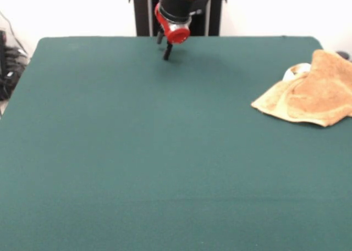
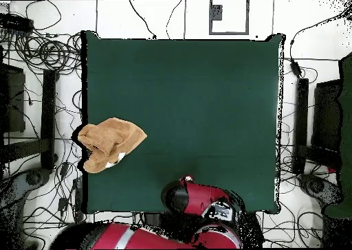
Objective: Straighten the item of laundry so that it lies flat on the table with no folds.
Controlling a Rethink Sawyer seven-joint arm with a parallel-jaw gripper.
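The tan-orange towel (image 1: 313, 91) lies crumpled and folded over itself at the right side of the green table (image 1: 154, 152), running to the picture's right edge. Its white tag (image 1: 294, 71) shows at the far side. In the overhead view the towel (image 2: 110, 143) sits at the table's left edge (image 2: 86, 89), with the tag (image 2: 121, 156) at its lower side. My gripper (image 1: 166, 50) hangs over the far middle of the table, well away from the towel and holding nothing. In the overhead view the red arm (image 2: 199, 202) covers it.
The black pedestal (image 1: 176, 12) stands behind the table's far edge. Cables and dark equipment (image 2: 41, 62) lie on the floor around the table. A dark object (image 1: 11, 64) sits off the table's left side.
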